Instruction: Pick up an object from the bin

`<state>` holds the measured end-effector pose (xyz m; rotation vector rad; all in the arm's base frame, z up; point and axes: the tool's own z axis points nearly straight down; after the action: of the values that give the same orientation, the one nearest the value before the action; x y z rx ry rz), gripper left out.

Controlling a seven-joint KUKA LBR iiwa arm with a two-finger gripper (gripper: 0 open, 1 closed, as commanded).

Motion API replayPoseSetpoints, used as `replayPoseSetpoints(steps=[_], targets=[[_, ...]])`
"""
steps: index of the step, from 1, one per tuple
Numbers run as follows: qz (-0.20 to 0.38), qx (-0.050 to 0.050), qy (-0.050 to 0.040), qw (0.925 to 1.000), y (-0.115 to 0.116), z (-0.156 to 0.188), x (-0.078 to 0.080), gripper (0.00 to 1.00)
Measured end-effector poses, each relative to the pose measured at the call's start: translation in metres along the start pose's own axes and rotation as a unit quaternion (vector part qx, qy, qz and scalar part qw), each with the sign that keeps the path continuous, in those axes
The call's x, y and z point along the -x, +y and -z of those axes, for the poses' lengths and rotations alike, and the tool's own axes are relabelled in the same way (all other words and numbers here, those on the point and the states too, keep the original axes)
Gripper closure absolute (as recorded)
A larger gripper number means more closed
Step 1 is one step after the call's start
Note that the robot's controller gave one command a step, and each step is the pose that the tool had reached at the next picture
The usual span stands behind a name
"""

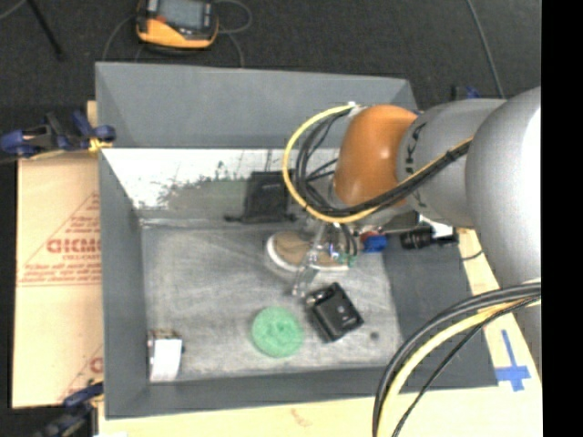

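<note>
The gripper (311, 268) is hanging low over the bin's floor at the centre of the frame. It is sitting just right of a round, pale tan-and-silver thing (285, 249) and just above a small black box (334, 312) that is lying tilted to the lower right. Being closest, the round thing is probably what it is going for, though I cannot tell whether the gripper is wide, narrow or holding anything, as the wrist is covering it. The arm is coming in from the right, with its orange cover (373, 153) leaning over the grey bin (246, 98), likely so the gripper points straight down at the floor.

Further out, the loose things are lying apart from one another, which should be leaving room to take one alone. A green round pad (276, 331) is lying at lower centre, a white block (166, 356) is sitting in the lower-left corner, and a black thing (265, 197) is resting against the upper wall. Counting: one of each, five things in all
</note>
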<state>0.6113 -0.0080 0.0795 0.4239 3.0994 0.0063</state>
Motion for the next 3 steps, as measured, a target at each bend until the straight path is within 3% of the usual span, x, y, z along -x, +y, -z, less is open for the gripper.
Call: replayPoseSetpoints(steps=[1, 3], targets=[[-0.046, 0.001, -0.0069, 0.9989, 0.0027, -0.0004, -0.0014, 1.00], [-0.046, 0.001, -0.0050, 0.9989, 0.0026, 0.0032, -0.0020, 1.00]])
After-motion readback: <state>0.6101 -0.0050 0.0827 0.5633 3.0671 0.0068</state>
